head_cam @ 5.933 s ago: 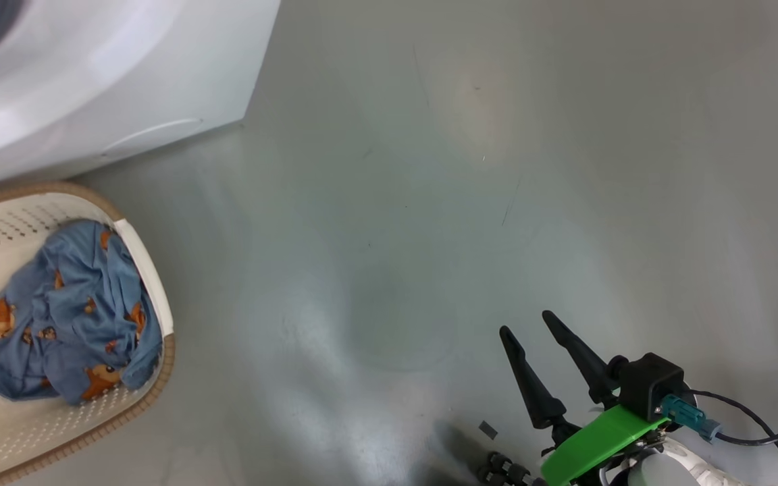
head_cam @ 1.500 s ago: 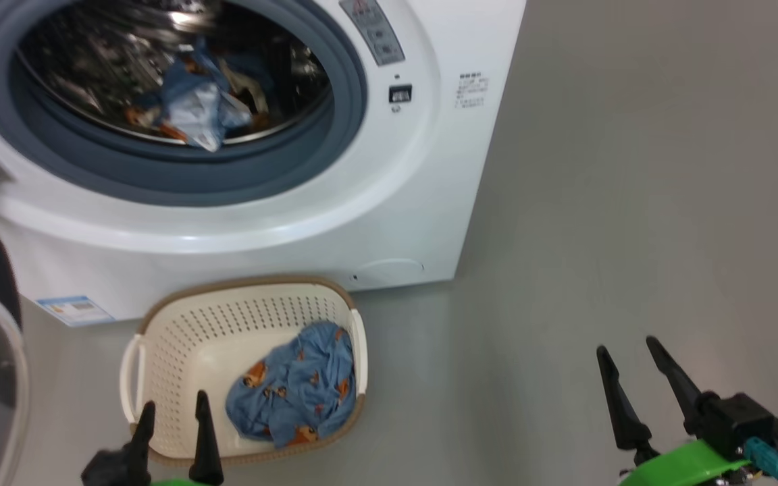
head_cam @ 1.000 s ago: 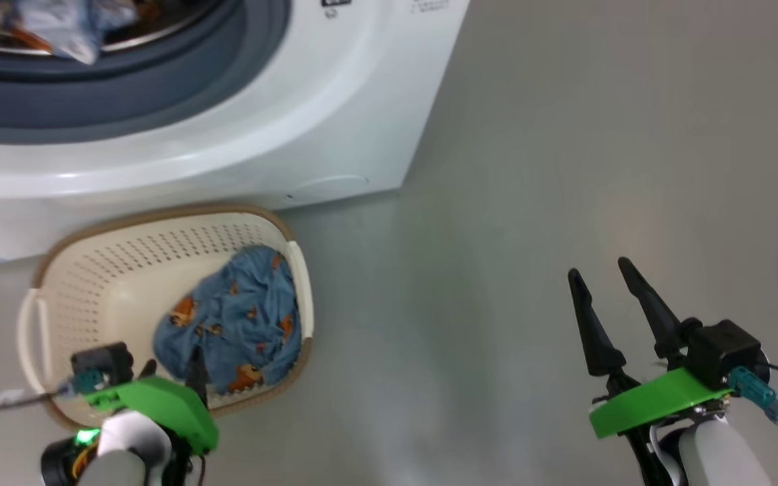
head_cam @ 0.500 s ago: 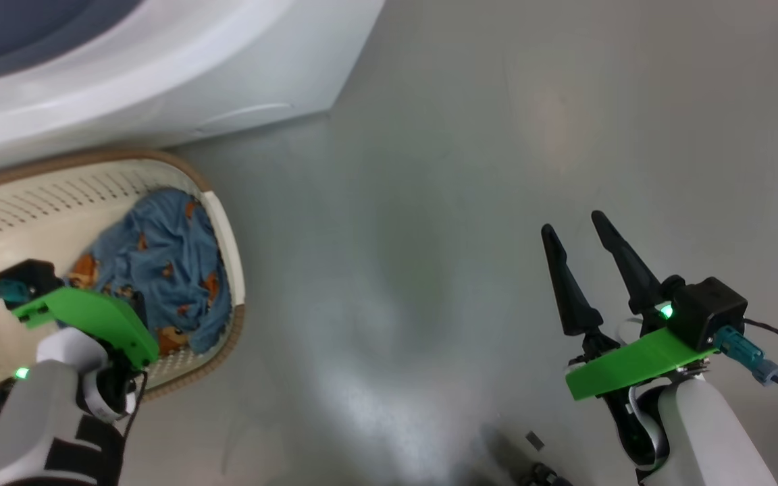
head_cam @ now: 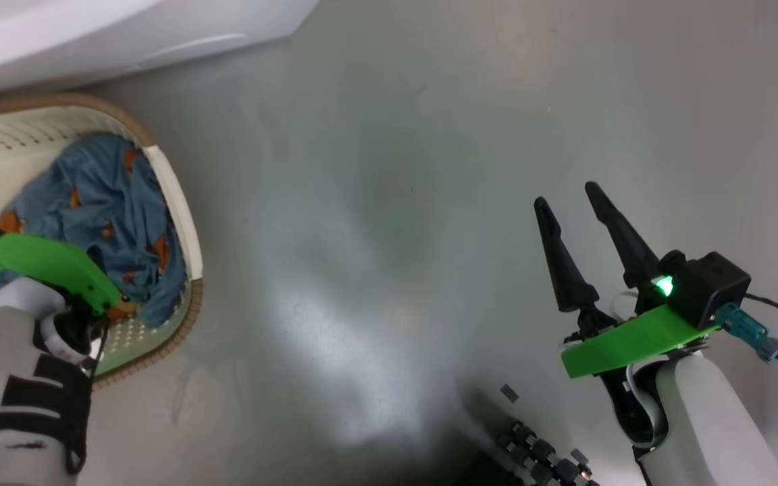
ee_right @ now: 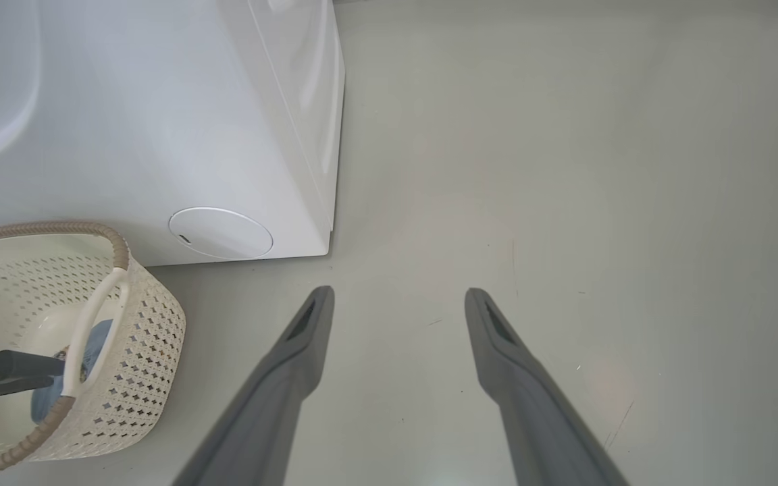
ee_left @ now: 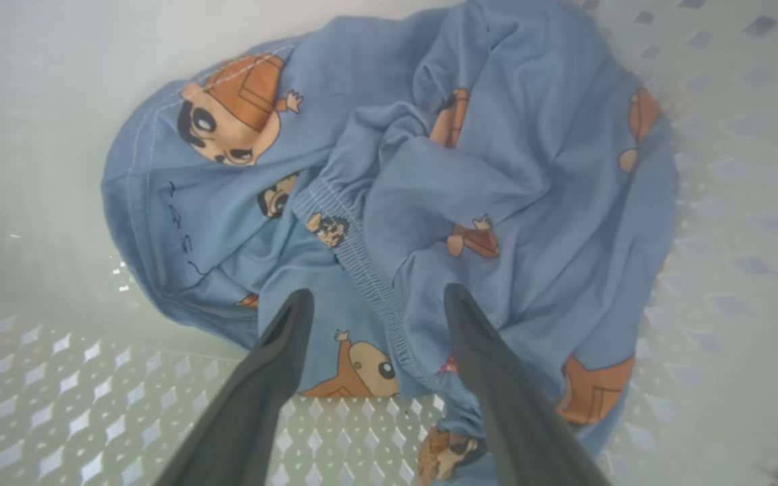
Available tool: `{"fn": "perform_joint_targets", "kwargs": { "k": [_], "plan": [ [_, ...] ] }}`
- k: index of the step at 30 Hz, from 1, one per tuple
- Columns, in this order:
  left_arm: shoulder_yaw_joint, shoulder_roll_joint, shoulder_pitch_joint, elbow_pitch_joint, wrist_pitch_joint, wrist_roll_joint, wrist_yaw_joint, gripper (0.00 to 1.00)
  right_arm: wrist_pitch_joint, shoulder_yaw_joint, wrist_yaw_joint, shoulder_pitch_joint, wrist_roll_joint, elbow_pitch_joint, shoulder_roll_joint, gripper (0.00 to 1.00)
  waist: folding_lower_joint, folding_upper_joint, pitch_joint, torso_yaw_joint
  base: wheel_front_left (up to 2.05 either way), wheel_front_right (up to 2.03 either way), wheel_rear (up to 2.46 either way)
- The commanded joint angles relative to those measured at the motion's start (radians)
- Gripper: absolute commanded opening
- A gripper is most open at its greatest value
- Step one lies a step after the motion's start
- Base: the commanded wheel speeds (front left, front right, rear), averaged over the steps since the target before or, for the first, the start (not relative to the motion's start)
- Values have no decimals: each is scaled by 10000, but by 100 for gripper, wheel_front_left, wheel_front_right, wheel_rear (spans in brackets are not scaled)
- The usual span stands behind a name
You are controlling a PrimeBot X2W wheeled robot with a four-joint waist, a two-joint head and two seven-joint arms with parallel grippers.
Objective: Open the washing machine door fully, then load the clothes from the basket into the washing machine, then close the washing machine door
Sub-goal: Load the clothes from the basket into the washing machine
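**Step in hand: pick the clothes from the basket.**

1. The left hand [ee_left: 377, 293] is inside the basket [head_cam: 174, 202], fingers spread. It points down at the clothes [ee_left: 497, 189], a crumpled blue heap on the basket's perforated bottom. It grips nothing yet, and whether the tips touch the cloth cannot be told.
2. A gathered elastic seam [ee_left: 355, 250] runs between the two fingers. Judged the best grip line: lower until both tips sink beside it, then press together on that thick ridge.
3. Keep the tips off the bottom holes, which could snag them.
4. Lift straight up clear of the rim before turning to the washer [ee_right: 159, 135], so no trailing cloth drags on the basket.
5. The right hand [head_cam: 566, 194] hangs spread and empty over the bare floor [head_cam: 396, 169], at the right and well apart. Leave it there.

**View notes**

- The left wrist view gives the folds, the seam and the finger line. In the head view a green mount [head_cam: 38, 263] hides those fingers.
- The head view places the basket at the left, just before the washer's foot.
- The right wrist view shows the basket's side wall, its loop handle [ee_right: 95, 317] and the washer's round flap [ee_right: 220, 233], with the left hand reaching in from above.
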Motion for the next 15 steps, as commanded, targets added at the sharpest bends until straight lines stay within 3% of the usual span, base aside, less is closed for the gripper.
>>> {"fn": "perform_joint_targets", "kwargs": {
  "k": [1, 15],
  "plan": [
    [197, 326, 102, -3, -31, -34, 41, 100, -72, 158, 16, 172, 93, -199, -97, 100, 0, 0, 227, -96, 0, 0, 0],
    [111, 816, -1341, 1145, -382, -22, 238, 100, -72, 154, 16, -23, 267, -184, -173, 100, 0, 0, 1261, -376, 0, 0, 0]
  ]
}}
